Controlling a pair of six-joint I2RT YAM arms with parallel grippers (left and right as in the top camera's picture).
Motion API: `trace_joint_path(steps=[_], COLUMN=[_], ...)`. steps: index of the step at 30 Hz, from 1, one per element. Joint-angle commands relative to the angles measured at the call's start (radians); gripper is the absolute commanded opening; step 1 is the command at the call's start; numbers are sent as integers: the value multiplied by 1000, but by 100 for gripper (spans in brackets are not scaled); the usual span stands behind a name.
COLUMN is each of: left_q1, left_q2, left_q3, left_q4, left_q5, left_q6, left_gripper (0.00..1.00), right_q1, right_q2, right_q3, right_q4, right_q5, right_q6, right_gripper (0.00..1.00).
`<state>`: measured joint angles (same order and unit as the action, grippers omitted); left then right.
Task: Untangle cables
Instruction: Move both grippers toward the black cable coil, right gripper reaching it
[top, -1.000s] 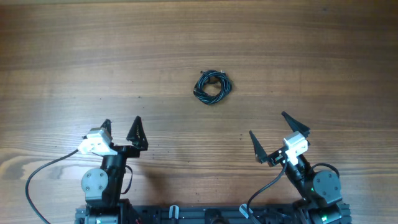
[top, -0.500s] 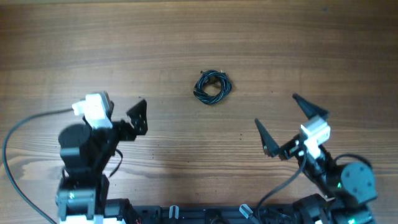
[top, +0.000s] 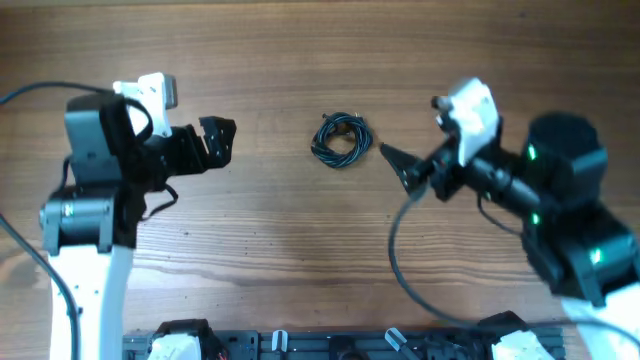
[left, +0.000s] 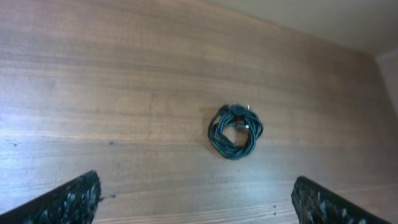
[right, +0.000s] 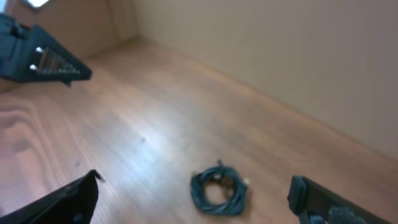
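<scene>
The cables are one small dark coil of thin cord lying flat on the wooden table, slightly back of the middle. My left gripper is open and empty, to the left of the coil and pointing at it across a gap. My right gripper is open and empty, high above the table, to the right of the coil. The coil lies ahead of the open left fingers in the left wrist view. In the right wrist view the coil lies ahead of the open right fingers.
The bare wooden table runs all round the coil. Thick black arm wires hang at the left and by the right arm. The left gripper's finger shows at the top left of the right wrist view.
Both arms have risen from the front edge and moved back to the coil's level. The right gripper has risen high above the table. The coil has not moved.
</scene>
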<state>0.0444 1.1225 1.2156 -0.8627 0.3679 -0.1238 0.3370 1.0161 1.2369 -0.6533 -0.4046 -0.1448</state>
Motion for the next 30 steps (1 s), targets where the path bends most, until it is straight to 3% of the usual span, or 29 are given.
trace_joint_path(steps=[1, 4, 14, 19, 30], left_q1=[5, 5, 5, 5, 5], left_q2=[74, 105, 111, 116, 171], left_q3=[84, 84, 83, 80, 80], left_q4=[-43, -21, -39, -6, 2], left_q5=[21, 21, 28, 24, 25], left_q6=[61, 61, 60, 54, -47], left_gripper=[100, 100, 100, 100, 100], right_q1=[-2, -2, -2, -2, 2], right_q2=[164, 309, 585, 703, 939], right_q3=[204, 314, 313, 313, 312], right_q4=[-146, -258, -166, -122, -161], right_q5=[-68, -67, -29, 149, 162], right_q6=[-13, -21, 138, 345, 462], right_gripper=[100, 100, 100, 99, 80])
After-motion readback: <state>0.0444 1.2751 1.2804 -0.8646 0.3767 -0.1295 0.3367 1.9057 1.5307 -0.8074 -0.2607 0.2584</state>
